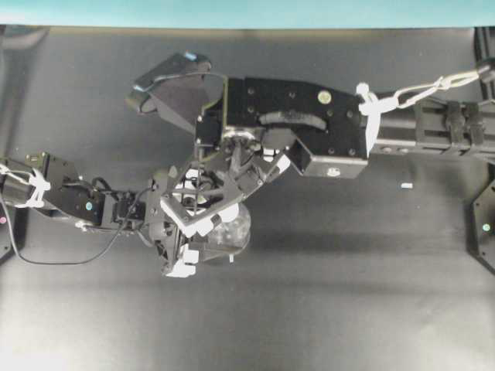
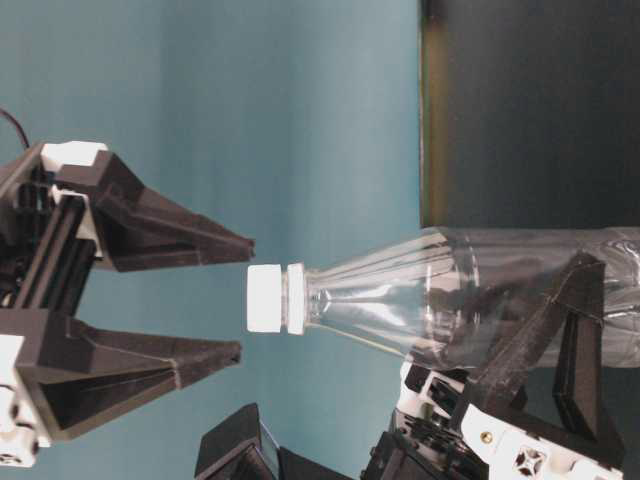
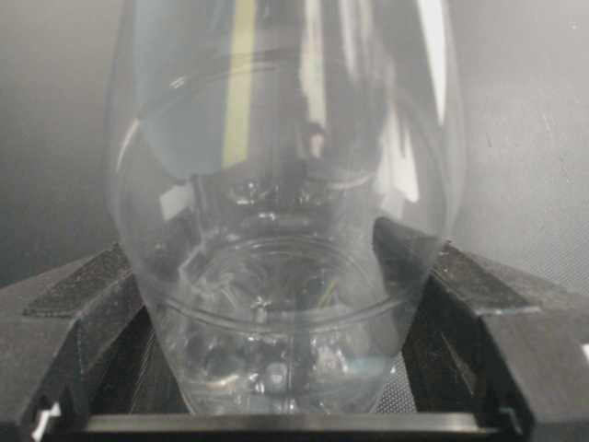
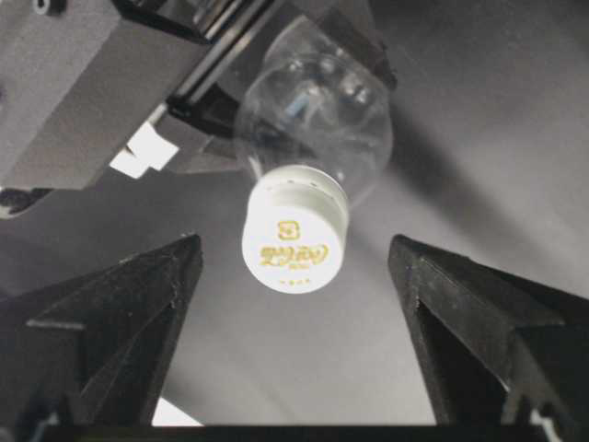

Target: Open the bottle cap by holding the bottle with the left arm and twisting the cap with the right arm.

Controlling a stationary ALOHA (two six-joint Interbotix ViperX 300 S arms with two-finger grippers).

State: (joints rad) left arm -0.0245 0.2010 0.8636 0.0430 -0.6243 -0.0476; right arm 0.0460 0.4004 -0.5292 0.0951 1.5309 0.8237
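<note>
Clamped by the left gripper (image 3: 294, 405), the bottle (image 2: 470, 295) is held by its bulging clear body, with a black finger (image 3: 83, 313) pressed to each side in the left wrist view. In the table-level view the bottle is seen with its neck pointing at the right gripper (image 2: 243, 298), and the bottle cap (image 2: 268, 298) is found just short of the two black fingertips (image 2: 225, 243), apart from both. The right gripper's jaws are spread wide, with clear room left on either side of the cap (image 4: 294, 241) in the right wrist view. From overhead the right arm (image 1: 309, 127) is seen reaching in over the left arm (image 1: 69, 197), and the grippers overlap there, so the cap cannot be made out. A dark table (image 1: 348, 309) lies underneath, with a tiny white fleck (image 1: 406, 185) well apart from the bottle.
</note>
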